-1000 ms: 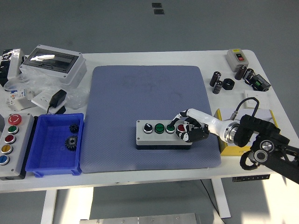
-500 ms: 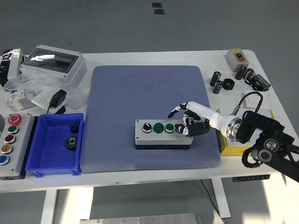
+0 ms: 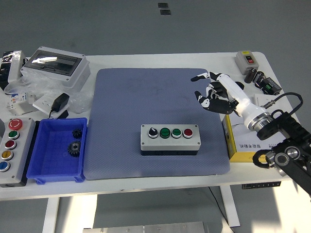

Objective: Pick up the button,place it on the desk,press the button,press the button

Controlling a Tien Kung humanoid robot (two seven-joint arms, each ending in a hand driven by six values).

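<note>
The right hand [image 3: 212,92] hovers over the far right of the blue mat [image 3: 146,97], fingers loosely spread and holding nothing; the button box [image 3: 169,139] lies on the mat, well apart, nearer and to its left.

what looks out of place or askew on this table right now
Nothing stands out. The button box sits flat and square on the grey mat, with its four controls intact. The right hand hangs open above the mat's far right corner, holding nothing. Two gears lie inside the blue bin, nothing spilled.
</note>
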